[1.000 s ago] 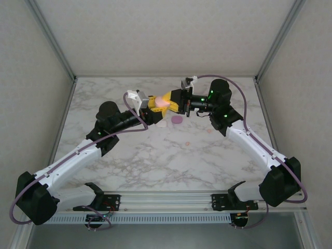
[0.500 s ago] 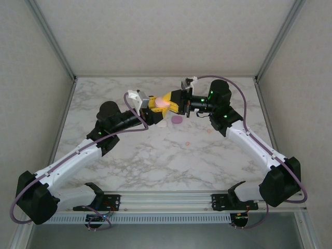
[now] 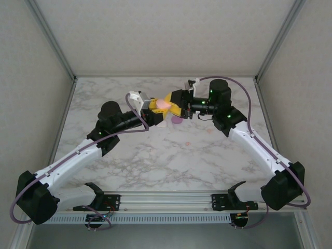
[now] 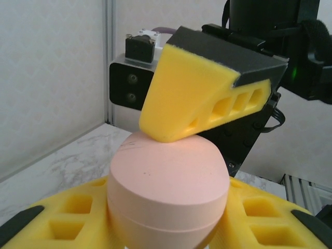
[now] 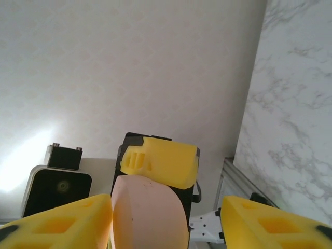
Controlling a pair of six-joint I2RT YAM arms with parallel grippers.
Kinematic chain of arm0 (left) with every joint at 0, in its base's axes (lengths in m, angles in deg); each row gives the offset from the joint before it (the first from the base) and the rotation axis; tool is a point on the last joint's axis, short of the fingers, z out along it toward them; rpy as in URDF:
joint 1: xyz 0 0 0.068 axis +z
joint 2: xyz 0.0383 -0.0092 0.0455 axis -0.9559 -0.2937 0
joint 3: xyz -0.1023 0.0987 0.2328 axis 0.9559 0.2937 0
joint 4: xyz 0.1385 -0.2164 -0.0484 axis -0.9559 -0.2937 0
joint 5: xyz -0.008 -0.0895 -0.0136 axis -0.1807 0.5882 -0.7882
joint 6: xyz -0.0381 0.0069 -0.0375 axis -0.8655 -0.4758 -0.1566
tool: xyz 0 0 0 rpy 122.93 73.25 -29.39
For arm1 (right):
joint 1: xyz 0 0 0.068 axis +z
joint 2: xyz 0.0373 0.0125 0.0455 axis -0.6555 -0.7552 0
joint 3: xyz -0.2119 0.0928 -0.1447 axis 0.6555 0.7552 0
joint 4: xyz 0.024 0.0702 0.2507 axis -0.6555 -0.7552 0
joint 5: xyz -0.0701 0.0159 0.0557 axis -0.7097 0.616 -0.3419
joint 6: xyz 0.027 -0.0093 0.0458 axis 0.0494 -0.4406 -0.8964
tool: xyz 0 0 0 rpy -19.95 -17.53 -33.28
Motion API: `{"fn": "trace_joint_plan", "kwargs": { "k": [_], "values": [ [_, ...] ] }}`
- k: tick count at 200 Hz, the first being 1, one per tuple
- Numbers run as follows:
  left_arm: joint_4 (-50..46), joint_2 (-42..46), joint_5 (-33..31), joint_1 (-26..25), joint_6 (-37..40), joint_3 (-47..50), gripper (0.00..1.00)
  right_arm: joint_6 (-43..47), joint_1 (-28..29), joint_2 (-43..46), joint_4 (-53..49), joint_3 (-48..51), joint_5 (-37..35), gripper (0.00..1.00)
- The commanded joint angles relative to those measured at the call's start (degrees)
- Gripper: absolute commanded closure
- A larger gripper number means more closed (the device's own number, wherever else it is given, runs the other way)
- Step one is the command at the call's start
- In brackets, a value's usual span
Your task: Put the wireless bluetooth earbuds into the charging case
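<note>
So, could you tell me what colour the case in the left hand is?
The case is peach-pink; the left wrist view shows it best.

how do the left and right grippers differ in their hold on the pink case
The left gripper has its fingers closed on the pink case, one on each side; the right gripper has its fingers spread, with one resting against the case. The left gripper reaches in from the left, the right gripper from the right. Both have yellow fingers and meet above the marble table.
</note>
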Motion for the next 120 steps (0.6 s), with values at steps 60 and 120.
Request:
{"fn": "trace_joint_plan", "kwargs": {
  "k": [60, 120],
  "values": [
    [5.3, 0.1, 1.0, -0.3, -2.8, 1.4, 0.77, 38.4, -0.3, 5.3, -29.0, -9.8, -8.0, 0.36],
    [6.6, -1.0, 2.2, -0.4, -4.0, 1.0, 0.77, 41.2, -0.2, 3.3, -33.6, -12.9, -6.9, 0.38]
  ]
}}
